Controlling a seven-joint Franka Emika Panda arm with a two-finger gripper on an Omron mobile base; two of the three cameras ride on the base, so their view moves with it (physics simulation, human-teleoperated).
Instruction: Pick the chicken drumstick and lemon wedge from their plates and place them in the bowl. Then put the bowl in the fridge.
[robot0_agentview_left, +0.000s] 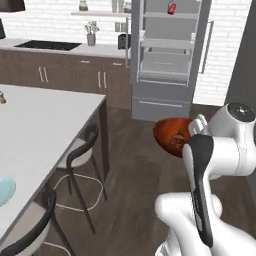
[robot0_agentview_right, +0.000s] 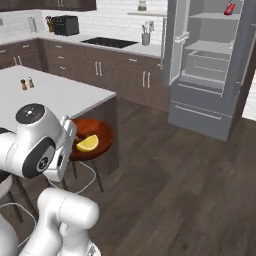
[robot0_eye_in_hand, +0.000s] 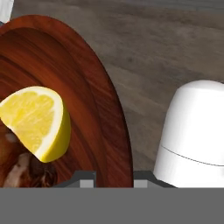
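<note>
Now gripper (robot0_eye_in_hand: 113, 181) clamped on bowl (robot0_eye_in_hand: 105, 113) rim, lemon wedge (robot0_eye_in_hand: 37, 120) and chicken drumstick (robot0_eye_in_hand: 24, 173) inside

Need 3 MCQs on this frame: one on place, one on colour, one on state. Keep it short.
1. Where is the lemon wedge?
A. On the light-blue plate
B. In the wooden bowl
C. On a fridge shelf

2. What colour is the small item on the fridge's top shelf?
A. Red
B. Green
C. Blue

3. What state is the fridge in?
A. Door shut
B. Door open, shelves showing
C. Door open, bowl already inside

Answers:
1 B: the hand view shows the wedge lying inside the bowl, beside the chicken drumstick, and the right base view shows it there too.
2 A: a red item sits on the top shelf in both base views.
3 B: the shelves and drawers are exposed, while the bowl is carried at the gripper above the wood floor, well short of the fridge.
</note>
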